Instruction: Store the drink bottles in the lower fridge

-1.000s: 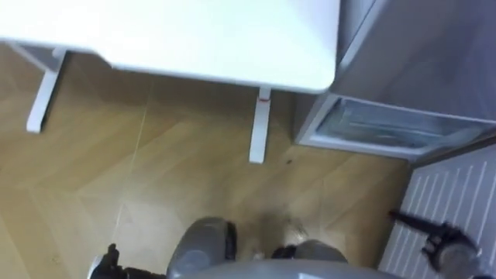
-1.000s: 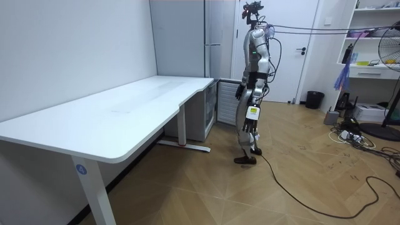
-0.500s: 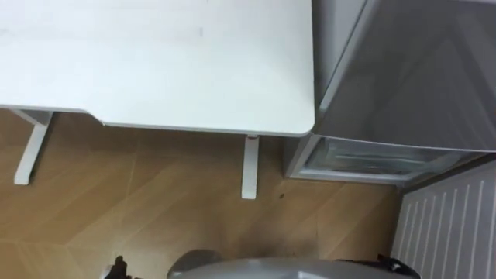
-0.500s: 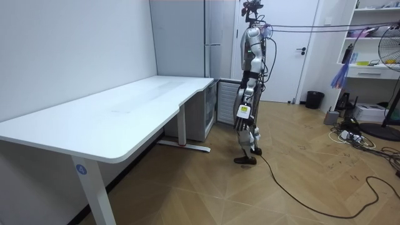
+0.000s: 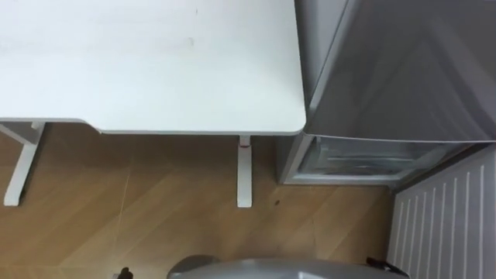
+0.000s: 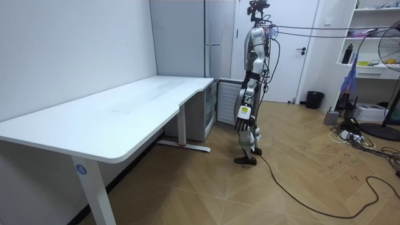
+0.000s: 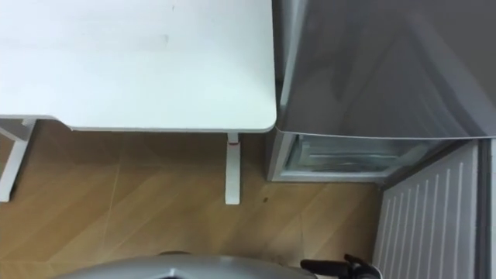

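Robot stands on the wood floor (image 5: 155, 209) facing the gap where the desk (image 5: 155, 70) meets the fridge (image 5: 403, 70). The desk is a white, smooth, flat slab with a rounded near-right corner, and its right edge sits just beside the fridge's left wall. A thin white desk leg (image 5: 245, 174) with a small red mark at its top drops from near that corner. A second white leg (image 5: 19, 167) is at far left. The fridge's upper part is grey, glossy and boxy, overhanging the lower fridge (image 5: 364, 159), which is open at floor level right of the desk leg, with a pale frame and a clear shelf or drawer front inside. Its open door (image 5: 449, 225) swings out toward the robot on the right, showing a white ribbed inner lining, and it bounds the free floor on that side. Herringbone planks run bare between the desk's near edge and the robot. In the room view there is wide open floor behind it. The right robot hand (image 7: 329, 267) is a dark shape at the bottom edge near the door; its fingers are apart. The left robot hand (image 5: 122, 274) is a dark sliver at lower left; its fingers are apart too.
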